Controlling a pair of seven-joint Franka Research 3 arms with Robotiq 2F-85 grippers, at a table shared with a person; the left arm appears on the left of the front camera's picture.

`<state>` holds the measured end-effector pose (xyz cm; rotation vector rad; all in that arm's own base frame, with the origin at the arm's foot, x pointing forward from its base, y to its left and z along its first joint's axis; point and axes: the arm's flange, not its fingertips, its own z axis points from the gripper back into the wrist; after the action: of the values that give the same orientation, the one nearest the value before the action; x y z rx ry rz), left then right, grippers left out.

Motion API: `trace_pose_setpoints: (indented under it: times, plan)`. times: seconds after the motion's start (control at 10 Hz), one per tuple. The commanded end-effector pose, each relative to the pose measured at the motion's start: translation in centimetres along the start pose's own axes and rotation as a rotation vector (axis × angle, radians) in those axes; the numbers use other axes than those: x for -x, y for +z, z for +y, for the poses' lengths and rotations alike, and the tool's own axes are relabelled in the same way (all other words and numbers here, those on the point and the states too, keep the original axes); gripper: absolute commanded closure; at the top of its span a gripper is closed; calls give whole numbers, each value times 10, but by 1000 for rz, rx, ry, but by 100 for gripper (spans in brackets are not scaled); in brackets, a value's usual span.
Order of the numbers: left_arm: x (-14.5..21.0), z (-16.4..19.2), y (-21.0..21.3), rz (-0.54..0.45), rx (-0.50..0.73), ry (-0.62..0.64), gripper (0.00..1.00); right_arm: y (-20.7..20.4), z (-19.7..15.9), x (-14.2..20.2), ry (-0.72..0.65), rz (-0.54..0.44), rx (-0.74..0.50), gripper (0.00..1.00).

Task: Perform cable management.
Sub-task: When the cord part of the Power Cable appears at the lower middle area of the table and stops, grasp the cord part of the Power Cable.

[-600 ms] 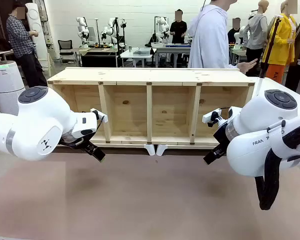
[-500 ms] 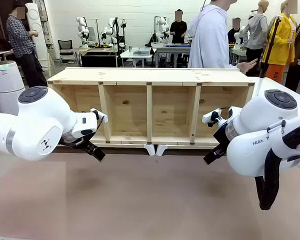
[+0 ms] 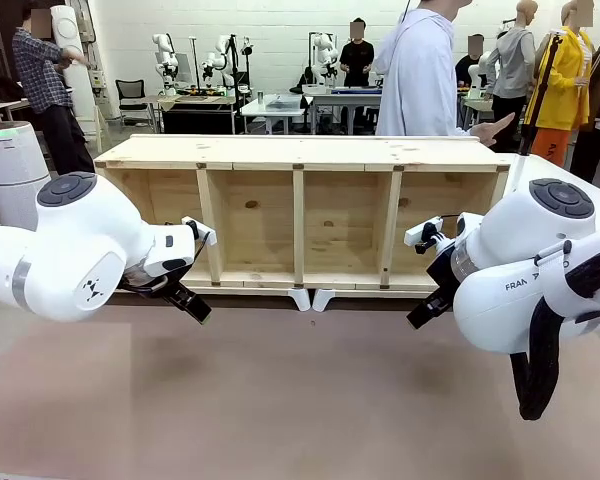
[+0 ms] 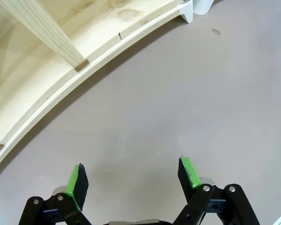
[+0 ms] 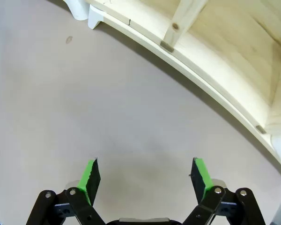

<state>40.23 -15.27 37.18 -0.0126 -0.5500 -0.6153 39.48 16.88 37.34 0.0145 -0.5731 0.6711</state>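
Note:
A black cable hangs below my right arm. My left gripper (image 3: pixel 192 306) hangs low over the brown table at the left, just in front of the wooden shelf unit (image 3: pixel 300 215). In its wrist view the left gripper (image 4: pixel 133 174) stands open with bare tabletop between its green pads. My right gripper (image 3: pixel 423 310) hangs at the right, also close to the shelf's front. The right gripper (image 5: pixel 145 179) is open too, with nothing between its fingers.
The long shelf unit has several open compartments and two white feet (image 3: pixel 312 298) at its middle. A person (image 3: pixel 425 75) in a pale hoodie stands behind it, one hand held out to the right. The brown table (image 3: pixel 300 400) stretches in front of the arms.
Neither arm has moved. A person in the far left background has raised an arm.

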Motion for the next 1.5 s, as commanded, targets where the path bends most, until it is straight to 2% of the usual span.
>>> trace_pose_setpoints:
  times: [0.0, 0.8, 1.2, 1.4]
  plan:
    - [1, 2, 0, 0, 0, 5, 0, 0, 0, 0, -2, 0, 0, 0]
    - [0, 0, 0, 0, 0, 0, 0, 0, 0, 0, 0, 0, 0, 0]
    - [29, 17, 58, -111, -28, 79, 0, 56, -18, 22, -56, -46, 79, 0]
    - [55, 24, 87, -157, -44, 106, 0, 96, -26, 41, -101, -84, 136, 0]
